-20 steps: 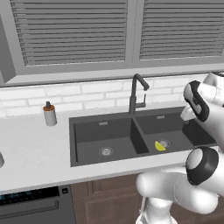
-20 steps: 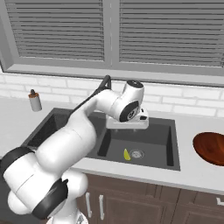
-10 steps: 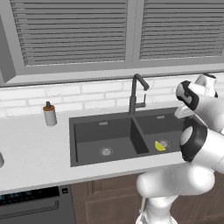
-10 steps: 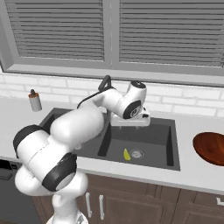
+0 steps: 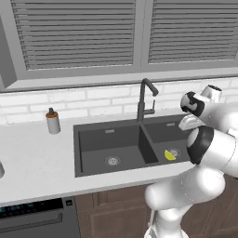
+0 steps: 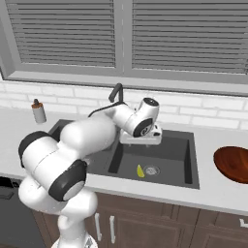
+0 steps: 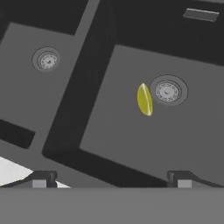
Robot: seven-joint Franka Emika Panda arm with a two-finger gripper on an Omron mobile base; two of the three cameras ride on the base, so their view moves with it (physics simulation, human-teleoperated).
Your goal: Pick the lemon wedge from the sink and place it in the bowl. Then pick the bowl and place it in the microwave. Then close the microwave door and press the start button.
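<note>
The lemon wedge (image 7: pixel 145 99) lies on the floor of the right basin of the sink (image 5: pixel 93 135), just beside that basin's round steel drain (image 7: pixel 168 91), on the side nearer the divider between the 2 basins; in the left base view the wedge (image 5: pixel 169 155) shows as a small yellow sliver next to the drain, and in the right base view (image 6: pixel 140 170) it sits toward the front of the basin floor. The gripper (image 7: pixel 111 178) hangs above the right basin with its jaws spread wide and nothing between them, well apart from the wedge; its 2 dark fingertips (image 7: pixel 40 179) rise at the bottom of the hand view, with the wedge above and between them in that picture. In the right base view the hand (image 6: pixel 141 138) sits over the back part of the right basin, well above the rim, with the white arm reaching across from the left. The dark gooseneck faucet (image 5: pixel 145 98) stands behind the divider, at the back rim of the sink. The left basin holds its own drain (image 5: pixel 112 161). The reddish-brown bowl (image 6: pixel 233 163) rests on the pale counter (image 6: pixel 213 191) to the right of the sink, cut off by the edge of the right base view. A small bottle with a dark cap (image 5: pixel 53 122) stands upright on the counter left of the sink, near the white tiled wall.
</note>
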